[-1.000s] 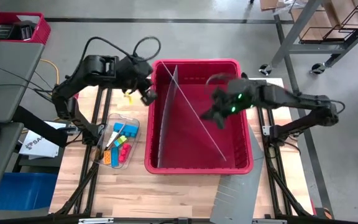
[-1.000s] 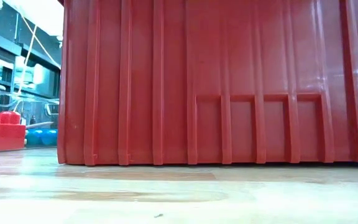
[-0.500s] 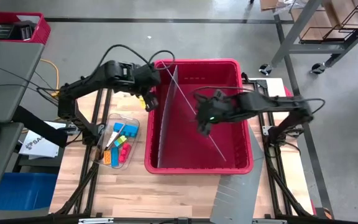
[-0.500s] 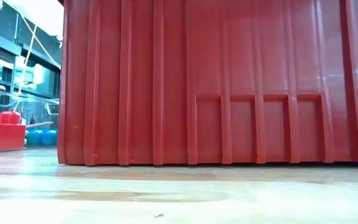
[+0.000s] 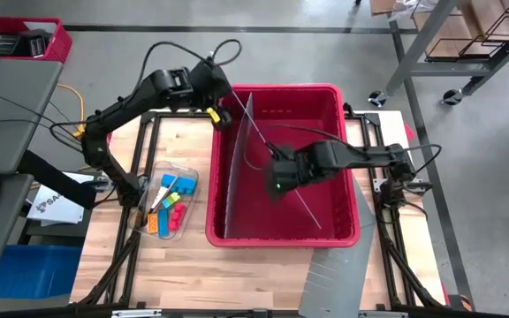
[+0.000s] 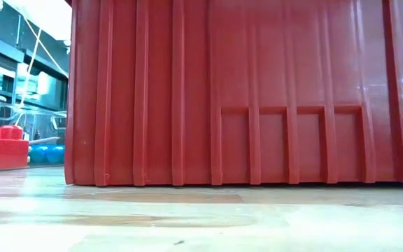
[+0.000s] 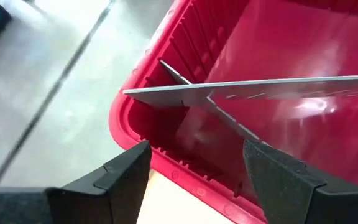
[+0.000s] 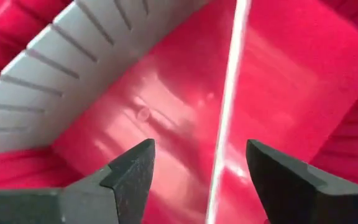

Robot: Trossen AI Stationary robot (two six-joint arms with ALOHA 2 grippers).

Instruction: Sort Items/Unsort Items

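Wooden counter (image 5: 184,256) carries red bin (image 5: 281,237) and clear tray of items (image 5: 168,208); grey concrete floor around. Left tool (image 5: 220,122) released, empty, at bin's far corner. Right tool (image 5: 274,187) released inside bin.

Your right wrist camera, itemised:

- Right claw (image 8: 199,171): both dark fingers (image 8: 129,171) are in your frame, spread well apart, nothing between them.
- Red bin (image 8: 166,106): its glossy floor fills most of your picture, with ribbed red walls at two corners.
- Grey divider panel (image 8: 48,87): ribbed, running at a slant across one side of the bin's interior.
- Thin pale divider (image 8: 225,118): seen edge-on, a narrow line crossing the floor and passing between your claw's fingers.
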